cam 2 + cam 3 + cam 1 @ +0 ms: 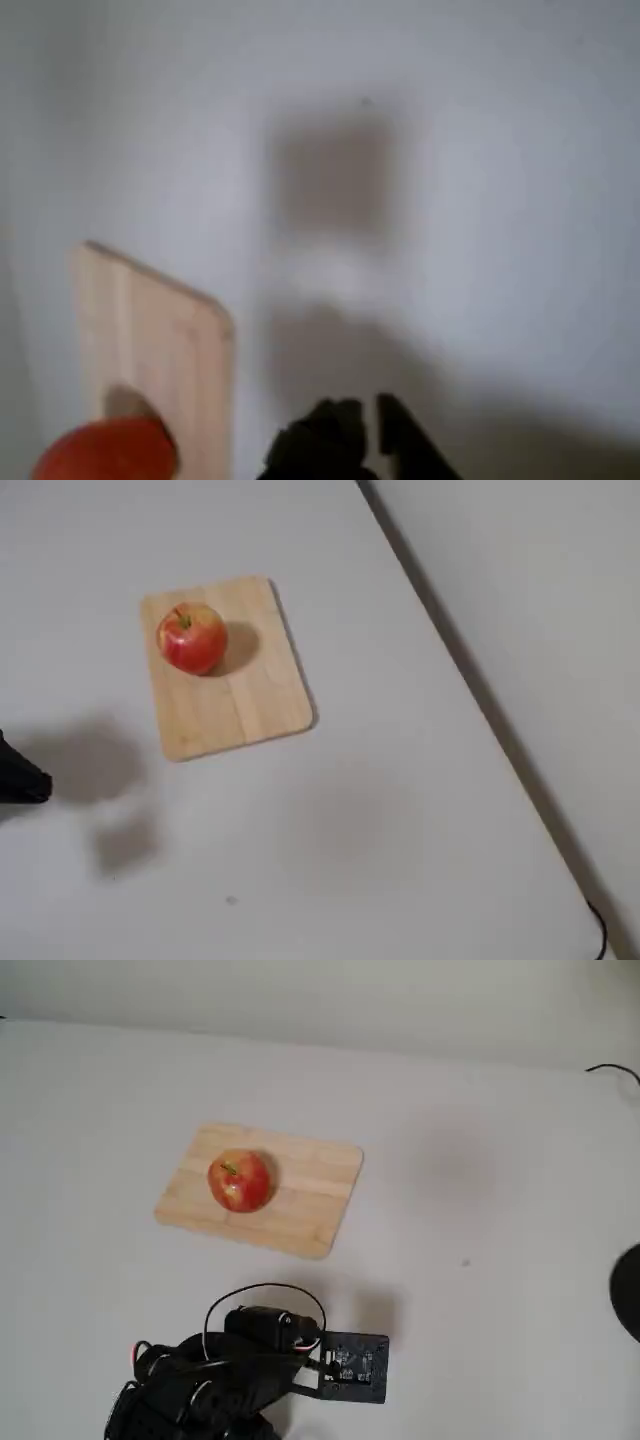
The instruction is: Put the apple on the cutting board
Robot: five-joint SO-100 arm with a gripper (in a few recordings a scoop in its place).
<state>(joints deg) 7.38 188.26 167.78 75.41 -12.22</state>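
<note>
Red and yellow, the apple [240, 1181] sits on the cutting board [310, 1195], stem up, and nothing touches it. In both fixed views it rests toward one end of the board, inside the rim, with bare wood on every side. So the placing looks done to me; what is left is to get clear without disturbing it.

My jaws [362, 425] show as a dark blur at the bottom of the wrist view, tips close together and nothing between them. Whether they are fully closed I cannot tell, the picture is too soft. They hang over bare white counter [480, 1260], with the board's corner off to the left of that view and the apple's red edge at the lower left.

To finish well I would stay high and pull back along the open side, never swinging across the board. A round apple rolls at a nudge, and the wood is flat, with no lip to catch it.

Room is generous: plain counter all round the board. The counter's far edge runs well apart from the board, and a thin black cable [612, 1068] lies beyond it.
</note>
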